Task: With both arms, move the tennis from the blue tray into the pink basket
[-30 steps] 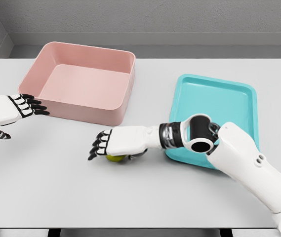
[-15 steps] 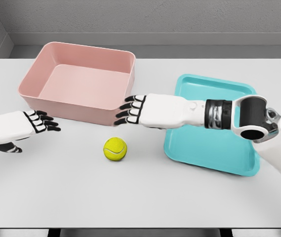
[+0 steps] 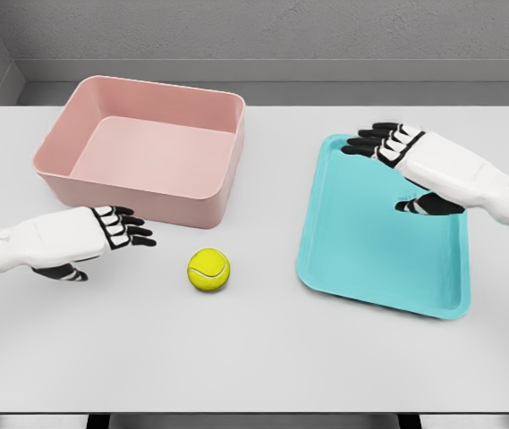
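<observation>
- Fingers of the white left hand [image 3: 89, 237] with black fingertips are seen stretched out and relaxed, nothing being held; the hand is placed low over the table, just in front of the basket's near wall.
- The white right hand [image 3: 415, 161] is seen spread wide and empty above the far part of the tray.
- The yellow-green fuzzy tennis ball [image 3: 209, 269] is found on the white flat table [image 3: 254, 357], between the left hand and the tray, touched by neither hand.
- The shallow turquoise plastic tray [image 3: 379, 259] is set at the right.
- The deep pink rectangular basket [image 3: 147, 147] is set at the far left.
</observation>
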You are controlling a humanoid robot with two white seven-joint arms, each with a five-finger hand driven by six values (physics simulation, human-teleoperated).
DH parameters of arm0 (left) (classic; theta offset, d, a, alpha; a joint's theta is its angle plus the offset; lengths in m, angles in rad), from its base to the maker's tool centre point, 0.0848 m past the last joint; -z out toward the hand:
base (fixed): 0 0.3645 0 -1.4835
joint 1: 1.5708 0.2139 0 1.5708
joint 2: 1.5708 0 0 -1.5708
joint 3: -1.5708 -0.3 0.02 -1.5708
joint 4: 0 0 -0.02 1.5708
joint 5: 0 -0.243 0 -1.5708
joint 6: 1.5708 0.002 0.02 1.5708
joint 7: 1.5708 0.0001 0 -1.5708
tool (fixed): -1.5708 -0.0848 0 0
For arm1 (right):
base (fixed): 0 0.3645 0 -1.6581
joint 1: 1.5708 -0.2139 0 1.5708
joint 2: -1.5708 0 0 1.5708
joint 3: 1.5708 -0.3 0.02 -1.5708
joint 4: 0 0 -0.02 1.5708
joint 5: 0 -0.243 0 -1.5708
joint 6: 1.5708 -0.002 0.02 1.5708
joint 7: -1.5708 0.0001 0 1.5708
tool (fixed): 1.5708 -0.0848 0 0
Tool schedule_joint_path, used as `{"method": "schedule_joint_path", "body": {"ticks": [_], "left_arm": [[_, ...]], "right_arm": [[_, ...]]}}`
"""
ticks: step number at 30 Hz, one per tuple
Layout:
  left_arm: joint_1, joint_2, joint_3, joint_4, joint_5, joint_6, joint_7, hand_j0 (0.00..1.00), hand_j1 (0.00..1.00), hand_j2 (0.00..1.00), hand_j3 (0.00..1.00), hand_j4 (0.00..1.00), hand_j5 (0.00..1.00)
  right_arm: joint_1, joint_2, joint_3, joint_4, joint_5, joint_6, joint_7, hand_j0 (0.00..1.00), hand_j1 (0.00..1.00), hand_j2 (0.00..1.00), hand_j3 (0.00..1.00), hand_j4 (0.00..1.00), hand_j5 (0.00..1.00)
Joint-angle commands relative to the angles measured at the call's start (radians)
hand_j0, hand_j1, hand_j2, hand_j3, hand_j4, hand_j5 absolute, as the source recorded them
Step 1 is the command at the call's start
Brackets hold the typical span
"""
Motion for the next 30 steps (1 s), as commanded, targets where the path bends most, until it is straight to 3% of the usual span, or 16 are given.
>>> {"method": "schedule_joint_path", "body": {"ticks": [1,4,15,23,30], "left_arm": [[0.0,-0.012,-0.001,-0.009,0.004,0.001,-0.003,1.0,1.0,1.0,1.0,1.0,1.0],[-0.005,-0.027,-0.003,-0.023,0.002,0.001,-0.003,1.0,1.0,1.0,1.0,1.0,1.0],[-0.031,-0.086,-0.013,-0.026,-0.03,0.001,-0.003,1.0,1.0,1.0,1.0,1.0,1.0],[-0.094,-0.132,-0.118,-0.041,-0.065,0.001,-0.003,1.0,1.0,1.0,1.0,1.0,1.0],[-0.132,-0.158,-0.148,-0.038,-0.093,0.001,-0.003,1.0,1.0,1.0,1.0,1.0,1.0]], "right_arm": [[0.012,0.035,-0.061,0.002,-0.021,0.004,-0.001,1.0,1.0,1.0,1.0,1.0,1.0],[0.063,0.056,-0.127,0.003,-0.067,0.004,-0.001,1.0,1.0,1.0,1.0,1.0,1.0],[0.115,0.049,-0.148,0.021,-0.077,0.004,-0.001,1.0,1.0,1.0,1.0,1.0,1.0],[0.115,0.05,-0.148,0.031,-0.077,0.004,-0.001,1.0,1.0,1.0,1.0,1.0,1.0],[0.115,0.052,-0.148,0.029,-0.077,0.004,-0.001,1.0,1.0,1.0,1.0,1.0,1.0]]}}
